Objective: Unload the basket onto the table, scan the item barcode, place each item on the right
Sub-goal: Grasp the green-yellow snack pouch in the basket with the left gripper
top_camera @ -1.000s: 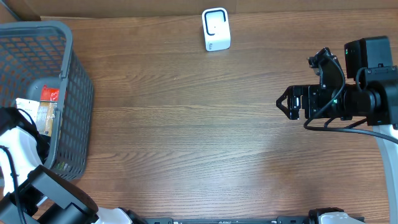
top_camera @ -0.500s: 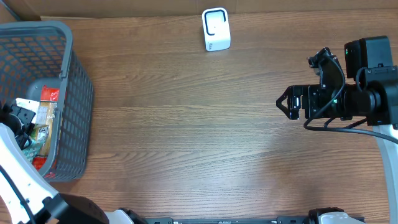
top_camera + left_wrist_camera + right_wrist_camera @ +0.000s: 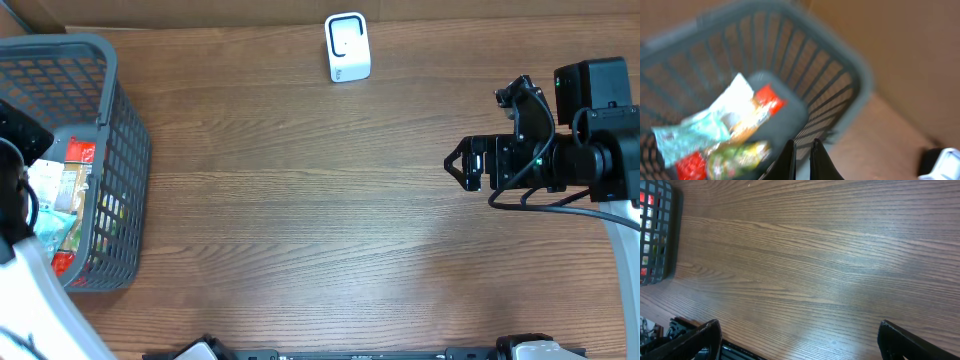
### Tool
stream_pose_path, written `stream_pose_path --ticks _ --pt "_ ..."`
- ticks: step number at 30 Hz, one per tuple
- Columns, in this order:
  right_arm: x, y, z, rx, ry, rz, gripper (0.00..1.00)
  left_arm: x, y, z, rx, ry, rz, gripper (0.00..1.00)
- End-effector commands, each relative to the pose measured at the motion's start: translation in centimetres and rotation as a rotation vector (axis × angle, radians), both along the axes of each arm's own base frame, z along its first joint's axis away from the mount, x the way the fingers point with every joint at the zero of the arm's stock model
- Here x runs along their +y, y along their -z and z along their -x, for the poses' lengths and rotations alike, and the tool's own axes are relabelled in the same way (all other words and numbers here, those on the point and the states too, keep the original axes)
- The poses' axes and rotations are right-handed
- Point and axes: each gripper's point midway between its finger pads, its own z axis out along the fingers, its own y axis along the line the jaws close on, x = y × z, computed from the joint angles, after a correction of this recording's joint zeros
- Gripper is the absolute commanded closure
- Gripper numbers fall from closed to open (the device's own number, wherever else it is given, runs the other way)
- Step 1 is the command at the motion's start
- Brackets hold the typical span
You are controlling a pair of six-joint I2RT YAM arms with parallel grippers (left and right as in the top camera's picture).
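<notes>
The right arm (image 3: pixel 565 150), well apart from the basket (image 3: pixel 110 90), is built of black, blocky housings, with a square black box at the end farthest from the basket and a small green light on its side. A thin black cable (image 3: pixel 540 203) loops along its underside, and a white link (image 3: pixel 625 250) joins it on the side away from the basket. The right gripper (image 3: pixel 452 166) is black and angular, and its fingers (image 3: pixel 697 340) look like matte black wedges. The left arm (image 3: pixel 35 300), beside the basket, has a smooth, curved white shell with black joint parts. The left gripper (image 3: pixel 802 150) has slim, dark, tapering fingers.
</notes>
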Motion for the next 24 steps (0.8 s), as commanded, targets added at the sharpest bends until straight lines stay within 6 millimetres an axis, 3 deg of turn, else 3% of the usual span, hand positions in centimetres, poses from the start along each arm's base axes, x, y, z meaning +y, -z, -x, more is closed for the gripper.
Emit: stream_pose_path --ticks 1,3,4,6,8,13,17,24 --pt "0.1 -0.7 -0.3 -0.028 -0.009 0.0 0.0 -0.9 -3.1 1.9 -0.057 -0.013 -0.079 0.96" --pt "0.1 -0.7 -0.3 -0.028 -0.009 0.0 0.0 -0.8 -2.7 2.2 -0.037 -0.025 -0.072 0.91" --pt "0.1 -0.7 -0.3 -0.028 -0.009 0.0 0.0 -0.5 -2.2 2.3 -0.021 -0.048 -0.062 0.82" --pt "0.1 -0.7 -0.3 -0.026 -0.009 0.001 0.0 0.5 -0.6 2.6 0.026 -0.118 -0.027 0.51" --pt "0.1 -0.7 -0.2 -0.024 -0.009 0.001 0.0 1.1 0.8 2.4 0.068 -0.142 0.002 0.39" --pt "0.1 -0.6 -0.1 -0.021 -0.009 0.001 0.0 2.8 4.9 1.3 0.179 -0.18 0.105 0.32" --pt "0.1 -0.5 0.0 -0.012 -0.009 0.003 0.0 3.9 9.4 0.8 0.284 -0.18 0.26 0.35" --pt "0.1 -0.5 0.0 -0.014 -0.01 0.003 0.0 6.8 15.0 3.3 0.378 -0.274 0.365 0.35"
